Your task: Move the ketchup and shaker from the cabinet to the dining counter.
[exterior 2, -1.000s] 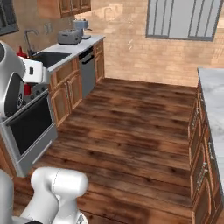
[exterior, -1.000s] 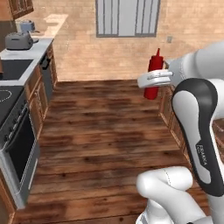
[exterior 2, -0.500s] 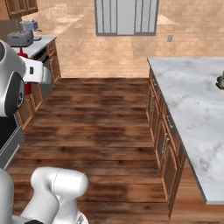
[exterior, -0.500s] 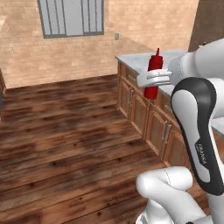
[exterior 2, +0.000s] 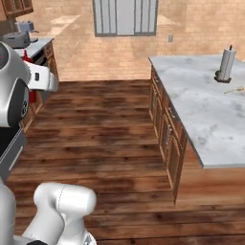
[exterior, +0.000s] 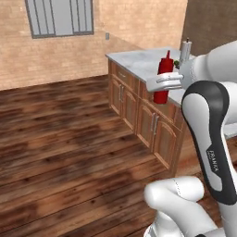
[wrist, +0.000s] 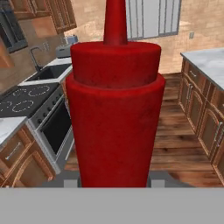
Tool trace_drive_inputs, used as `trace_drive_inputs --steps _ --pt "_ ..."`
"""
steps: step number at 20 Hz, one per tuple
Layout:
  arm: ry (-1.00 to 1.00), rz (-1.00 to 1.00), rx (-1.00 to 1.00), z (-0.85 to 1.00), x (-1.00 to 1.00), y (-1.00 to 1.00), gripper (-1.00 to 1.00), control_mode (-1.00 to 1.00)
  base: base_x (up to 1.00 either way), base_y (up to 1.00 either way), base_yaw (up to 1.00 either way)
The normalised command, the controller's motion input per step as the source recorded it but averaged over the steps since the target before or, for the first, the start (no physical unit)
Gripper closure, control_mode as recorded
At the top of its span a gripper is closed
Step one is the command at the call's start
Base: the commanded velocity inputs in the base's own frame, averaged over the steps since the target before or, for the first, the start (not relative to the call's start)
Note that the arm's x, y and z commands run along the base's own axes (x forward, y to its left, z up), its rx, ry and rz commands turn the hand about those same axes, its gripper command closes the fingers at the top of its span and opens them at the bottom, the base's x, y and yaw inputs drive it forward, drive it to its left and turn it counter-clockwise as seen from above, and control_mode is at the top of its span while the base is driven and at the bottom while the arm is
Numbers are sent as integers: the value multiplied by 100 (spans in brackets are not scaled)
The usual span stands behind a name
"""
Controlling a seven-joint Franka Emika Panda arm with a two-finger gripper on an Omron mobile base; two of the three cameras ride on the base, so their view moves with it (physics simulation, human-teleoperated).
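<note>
Left base view: the ketchup (exterior: 163, 77) is held upright in the air by the gripper (exterior: 159, 83), whose two pale fingers are closed on the sides of the red bottle at about its middle. The bottle is seen in front of the near edge of the dining counter (exterior: 139, 60), above the wooden doors below the marble top, and it is not resting on any surface. A paper towel roll (exterior: 185, 49) stands on the counter behind the arm. In the hand view, the ketchup (wrist: 114, 109) is seen very close, upright, with its tapered nozzle pointing up, and a stove (wrist: 30, 98) and a sink (wrist: 51, 72) are seen behind it. In the right base view, the dining counter (exterior 2: 201, 100) is seen at the right with the paper towel roll (exterior 2: 225, 64) standing on it.
</note>
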Motion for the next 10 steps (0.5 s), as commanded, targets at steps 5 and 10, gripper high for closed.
trace_drive_inputs --steps 5,10 --pt "0 0 0 0 0 0 100 100 -73 33 0" --pt "0 0 0 0 0 0 100 100 13 -5 1"
